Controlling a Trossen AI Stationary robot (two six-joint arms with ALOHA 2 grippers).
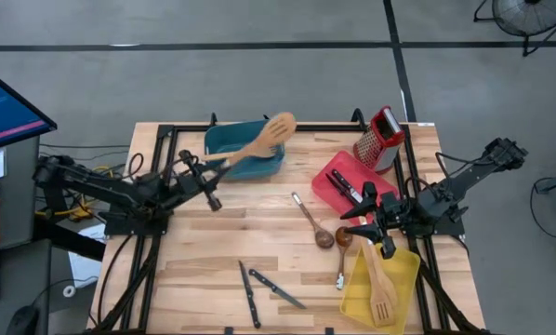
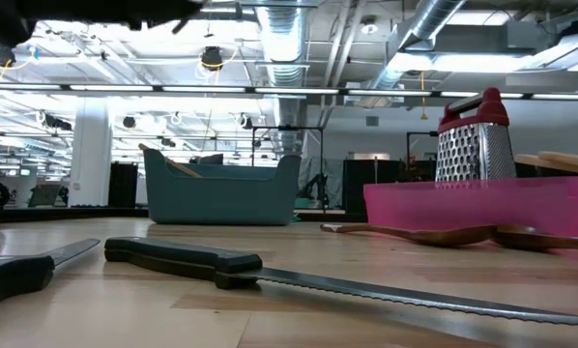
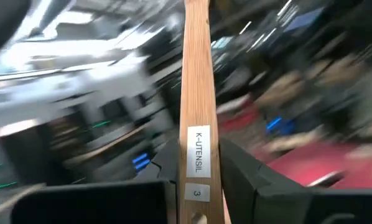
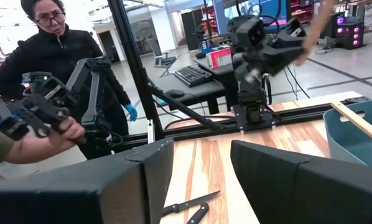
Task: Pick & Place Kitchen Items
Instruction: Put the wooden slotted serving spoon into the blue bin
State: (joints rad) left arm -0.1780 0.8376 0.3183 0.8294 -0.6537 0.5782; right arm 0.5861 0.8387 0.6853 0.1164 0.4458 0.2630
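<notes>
My left gripper [image 1: 215,168] is shut on a pale wooden slotted turner [image 1: 259,142], which it holds above the teal bin [image 1: 224,140]; the turner's head [image 1: 282,125] is over the bin's far right corner. My right gripper [image 1: 371,221] is open and empty in the right wrist view [image 4: 201,180]. It hovers between the red bin [image 1: 332,181] and the yellow bin [image 1: 401,279]. Two dark brown spoons [image 1: 311,221] lie on the table to its left. Two black-handled knives [image 1: 264,288] lie near the front edge. My left gripper pinches the turner's handle near its free end [image 3: 197,155], where the label sits, between its two fingers [image 3: 242,177]. The handle runs on forward past the fingertips, along the fingers. The turner is lifted clear and slants toward the far right over the teal bin.
A steel grater [image 1: 380,138] with a red handle stands at the far right behind the red bin, which holds a black-handled knife [image 1: 346,186]. The yellow bin holds wooden turners [image 1: 380,293]. Another wooden handle [image 4: 359,122] leans in the teal bin. People stand beyond the table's left side [image 4: 55,56].
</notes>
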